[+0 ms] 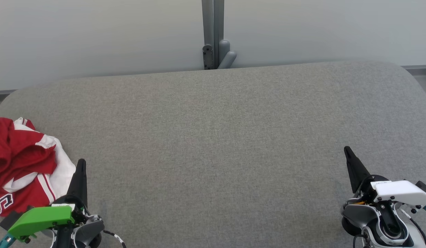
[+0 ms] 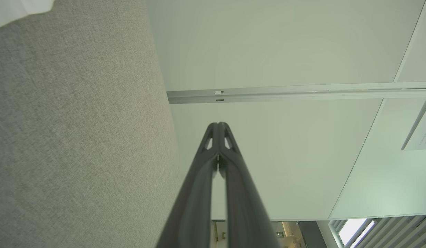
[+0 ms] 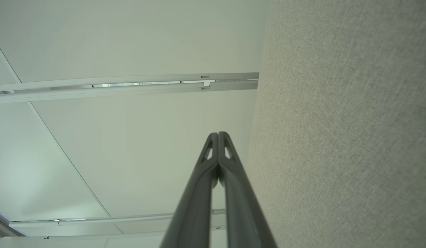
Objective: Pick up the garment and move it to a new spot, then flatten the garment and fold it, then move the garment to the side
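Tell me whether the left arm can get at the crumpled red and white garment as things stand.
Probably yes: the crumpled red and white garment lies just beside the left gripper, with nothing between them, though its jaws are shut.

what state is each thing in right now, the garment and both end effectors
garment: crumpled in a heap, unfolded, not held, at the left edge of the table
left end effector: shut, empty, beside the garment
right end effector: shut, empty, at the table's right side
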Motion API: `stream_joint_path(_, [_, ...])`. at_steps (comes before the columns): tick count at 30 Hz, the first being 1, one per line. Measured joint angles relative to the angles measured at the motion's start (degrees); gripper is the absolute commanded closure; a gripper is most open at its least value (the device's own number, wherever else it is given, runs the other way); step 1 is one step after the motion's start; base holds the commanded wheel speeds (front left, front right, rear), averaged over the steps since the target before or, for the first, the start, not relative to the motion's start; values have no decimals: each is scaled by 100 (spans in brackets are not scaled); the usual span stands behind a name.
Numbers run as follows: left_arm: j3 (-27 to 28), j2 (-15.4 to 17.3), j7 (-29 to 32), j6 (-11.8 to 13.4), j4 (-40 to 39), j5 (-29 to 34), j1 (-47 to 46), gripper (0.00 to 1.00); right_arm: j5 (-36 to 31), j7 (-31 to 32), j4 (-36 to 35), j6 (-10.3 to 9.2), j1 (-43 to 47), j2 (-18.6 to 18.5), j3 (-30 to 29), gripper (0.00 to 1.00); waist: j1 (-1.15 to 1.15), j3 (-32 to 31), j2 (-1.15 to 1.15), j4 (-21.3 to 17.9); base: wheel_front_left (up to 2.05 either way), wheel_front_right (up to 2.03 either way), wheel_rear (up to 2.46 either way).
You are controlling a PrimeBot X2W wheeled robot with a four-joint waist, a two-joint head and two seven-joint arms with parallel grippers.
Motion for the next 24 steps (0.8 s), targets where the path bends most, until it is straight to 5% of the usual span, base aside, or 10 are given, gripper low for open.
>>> stream_joint_path(24, [0,0,0,0,0,0,0,100,0,0,0,0,0,0,0,100,0,0,0,0,0,0,0])
